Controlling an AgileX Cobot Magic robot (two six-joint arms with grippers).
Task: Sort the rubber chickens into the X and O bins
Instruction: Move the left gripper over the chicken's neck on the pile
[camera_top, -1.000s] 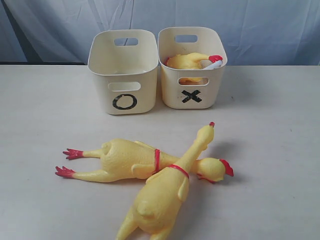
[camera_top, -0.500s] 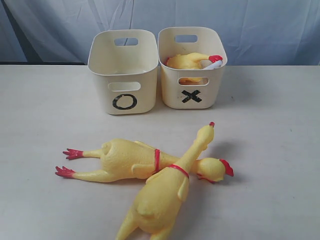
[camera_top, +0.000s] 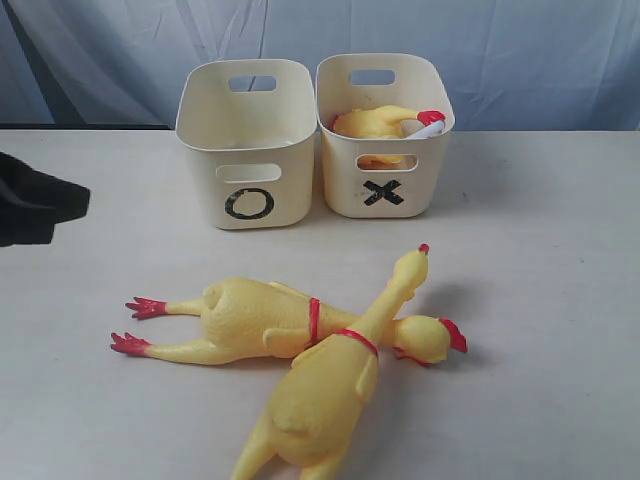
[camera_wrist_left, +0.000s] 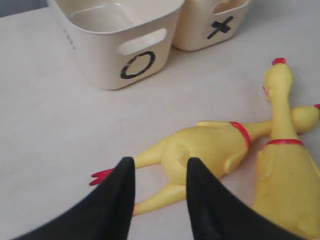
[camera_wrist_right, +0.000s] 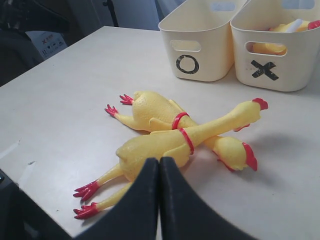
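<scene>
Smooth, faintly glossy rubber is seen on the rubber chickens (camera_top: 260, 320). The X and O bins (camera_top: 290, 195) are moulded in matt cream plastic, and the table (camera_top: 540, 300) is finished pale and matt.

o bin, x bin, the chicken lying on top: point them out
O bin (camera_top: 205, 190): exterior view, front wall.
X bin (camera_top: 345, 190): exterior view, front wall.
top chicken (camera_top: 320, 395): exterior view, body.

Crossed chickens (camera_top: 250, 320) amid open tabletop (camera_top: 540, 300)
</scene>
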